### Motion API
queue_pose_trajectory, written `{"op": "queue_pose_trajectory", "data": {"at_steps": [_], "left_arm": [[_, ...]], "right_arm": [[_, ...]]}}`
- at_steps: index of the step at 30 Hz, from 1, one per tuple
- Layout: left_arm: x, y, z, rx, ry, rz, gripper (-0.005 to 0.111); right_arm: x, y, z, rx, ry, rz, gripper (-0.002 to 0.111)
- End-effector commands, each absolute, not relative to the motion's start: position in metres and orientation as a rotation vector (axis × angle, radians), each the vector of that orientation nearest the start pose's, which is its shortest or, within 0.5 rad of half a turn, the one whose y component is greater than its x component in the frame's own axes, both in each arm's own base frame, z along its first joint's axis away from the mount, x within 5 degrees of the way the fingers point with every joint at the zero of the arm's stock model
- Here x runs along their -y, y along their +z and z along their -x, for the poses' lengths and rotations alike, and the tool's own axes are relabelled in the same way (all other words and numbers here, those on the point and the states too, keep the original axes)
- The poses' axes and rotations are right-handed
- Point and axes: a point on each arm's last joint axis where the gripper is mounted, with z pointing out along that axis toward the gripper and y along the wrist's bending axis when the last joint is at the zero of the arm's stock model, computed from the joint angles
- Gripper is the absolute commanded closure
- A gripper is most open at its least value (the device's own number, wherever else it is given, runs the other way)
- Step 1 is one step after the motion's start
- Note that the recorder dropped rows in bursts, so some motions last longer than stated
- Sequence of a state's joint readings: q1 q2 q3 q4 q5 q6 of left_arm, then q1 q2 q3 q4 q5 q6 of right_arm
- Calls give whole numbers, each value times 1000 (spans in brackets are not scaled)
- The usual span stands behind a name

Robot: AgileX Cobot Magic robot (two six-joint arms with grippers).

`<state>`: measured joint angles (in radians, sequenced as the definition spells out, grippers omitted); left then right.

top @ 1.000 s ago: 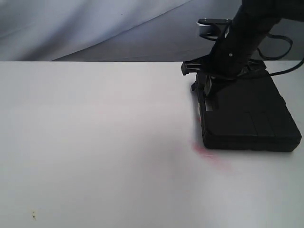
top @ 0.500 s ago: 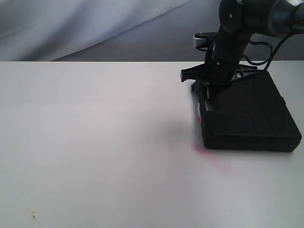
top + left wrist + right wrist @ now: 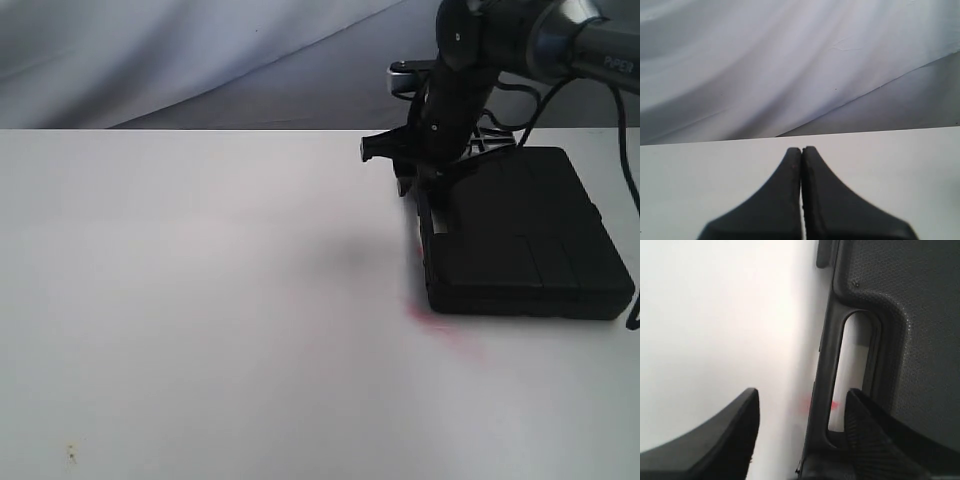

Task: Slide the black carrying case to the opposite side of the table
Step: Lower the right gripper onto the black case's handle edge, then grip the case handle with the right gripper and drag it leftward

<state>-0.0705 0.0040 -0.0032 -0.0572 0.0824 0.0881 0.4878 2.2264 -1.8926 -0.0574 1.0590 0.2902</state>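
Two grippers serve this scene, and only one is near the work. The right gripper (image 3: pixel 418 172), a black two-fingered tool on a dark arm, hangs over the far left corner of the black textured plastic carrying case (image 3: pixel 520 240), and the right wrist view shows its jaws spread wide: one finger (image 3: pixel 715 440) is over bare tabletop, the other (image 3: pixel 875 440) over the case's body, with the case's slotted carrying handle (image 3: pixel 827 385) between them. Neither finger visibly presses the handle, so nothing is held. The case lies flat on the large plain white tabletop (image 3: pixel 200 320), on the right side in the exterior view, its handle edge facing the open middle of the table and its right end close to the frame's edge. A faint pink-red smear (image 3: pixel 445 328) marks the surface just in front of the case's near left corner, and a tiny dark speck (image 3: pixel 70 455) sits far off near the lower left. The left gripper (image 3: pixel 801 150) points across bare white table toward a pale grey draped cloth backdrop (image 3: pixel 765 65), its two dark fingers pressed together with nothing between them.
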Motion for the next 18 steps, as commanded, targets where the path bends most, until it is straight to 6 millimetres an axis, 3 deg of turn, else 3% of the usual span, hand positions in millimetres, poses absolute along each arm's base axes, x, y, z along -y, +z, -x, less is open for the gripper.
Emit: {"op": "queue_pose_trajectory", "data": {"at_steps": [1, 7, 18], "left_arm": [[4, 206, -56, -1558, -34, -80, 107], [4, 206, -56, -1558, -34, -80, 107], [4, 206, -56, -1558, -34, -80, 107]], "right_arm": [[-222, 179, -428, -2853, 65, 299, 62], [-222, 160, -431, -2870, 28, 294, 63], [-224, 144, -437, -2856, 36, 210, 68]]}}
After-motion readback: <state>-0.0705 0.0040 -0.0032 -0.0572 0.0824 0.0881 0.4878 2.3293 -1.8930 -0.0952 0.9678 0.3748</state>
